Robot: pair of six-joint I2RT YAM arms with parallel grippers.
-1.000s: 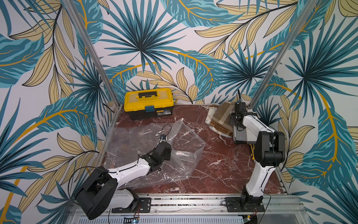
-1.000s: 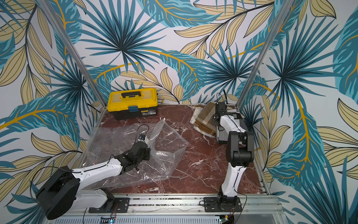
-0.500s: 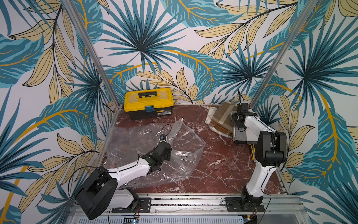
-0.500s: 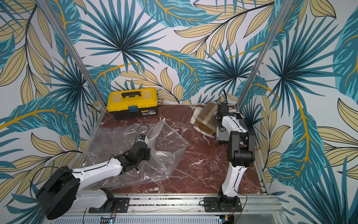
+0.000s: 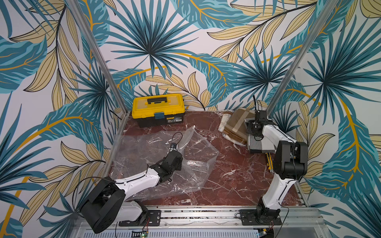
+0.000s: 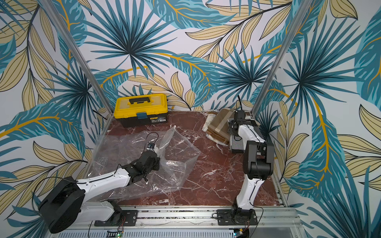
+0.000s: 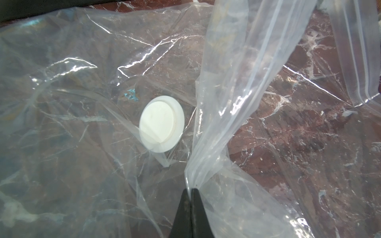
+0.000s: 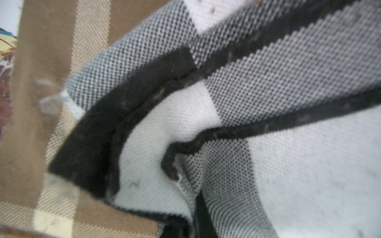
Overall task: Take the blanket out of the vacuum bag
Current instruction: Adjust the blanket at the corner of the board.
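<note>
Left tool (image 7: 190,188) together, clamped on a fold of the vacuum bag (image 5: 144,148). Valve (image 7: 161,124) just ahead of its tips, bag empty on desk (image 5: 237,175). Right tool (image 8: 198,204) together, pinching black-and-white blanket (image 8: 288,164), with brown plaid blanket (image 5: 237,125) just beside.

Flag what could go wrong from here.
The right end effector is shut on a fold of the checked blanket, which lies on the brown blanket: retracting may drag it off the pile. The left end effector pinches the vacuum bag film: any arm move could drag the bag across the table.
</note>
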